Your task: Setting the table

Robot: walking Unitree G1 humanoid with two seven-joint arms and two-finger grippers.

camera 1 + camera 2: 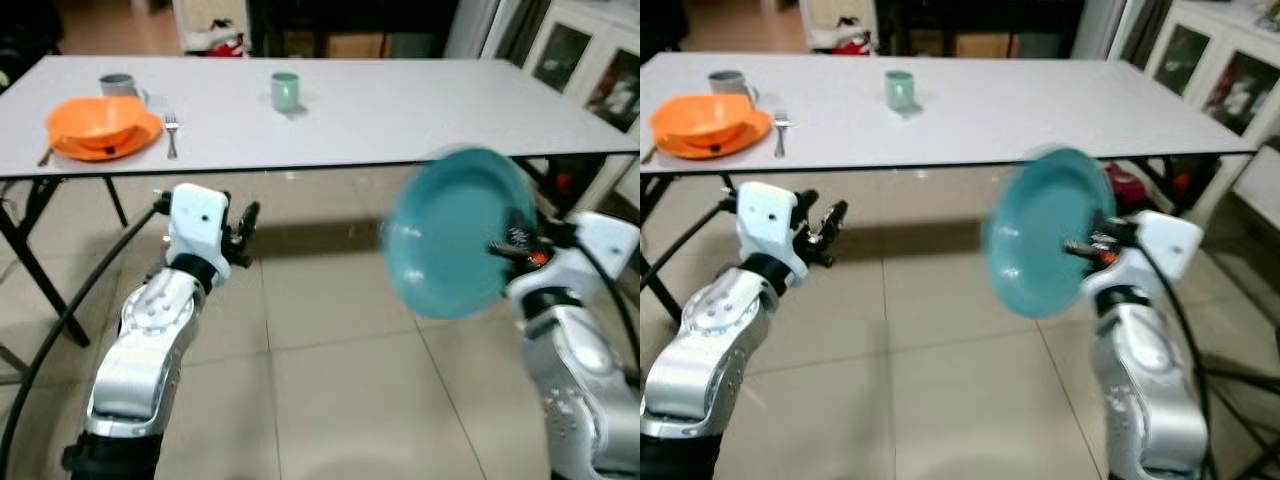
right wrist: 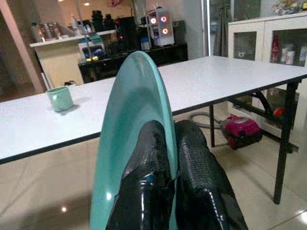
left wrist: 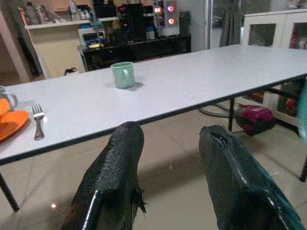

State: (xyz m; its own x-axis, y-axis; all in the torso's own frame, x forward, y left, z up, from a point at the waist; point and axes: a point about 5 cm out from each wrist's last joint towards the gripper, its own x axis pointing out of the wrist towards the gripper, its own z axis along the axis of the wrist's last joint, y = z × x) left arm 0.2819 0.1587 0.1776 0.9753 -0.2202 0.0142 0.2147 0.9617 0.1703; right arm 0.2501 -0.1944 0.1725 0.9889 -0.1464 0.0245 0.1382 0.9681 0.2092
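Note:
My right gripper (image 1: 512, 247) is shut on the rim of a teal plate (image 1: 450, 232), held on edge in the air just in front of the white table's (image 1: 400, 110) near edge, above the level of its top. In the right wrist view the plate (image 2: 134, 124) is pinched between both fingers (image 2: 192, 167). My left gripper (image 1: 250, 222) hangs open and empty higher than the table edge, its fingers (image 3: 115, 177) apart. On the table's left end sit an orange bowl on an orange plate (image 1: 103, 127), a fork (image 1: 171, 133) and a grey mug (image 1: 118, 85). A green mug (image 1: 285, 91) stands mid-table.
Black table legs (image 1: 40, 260) stand at the left. A white cabinet with glass doors (image 1: 590, 70) is at the right, and a pink vacuum (image 3: 254, 117) lies under the table's right end. Tiled floor (image 1: 330, 380) spreads below my arms.

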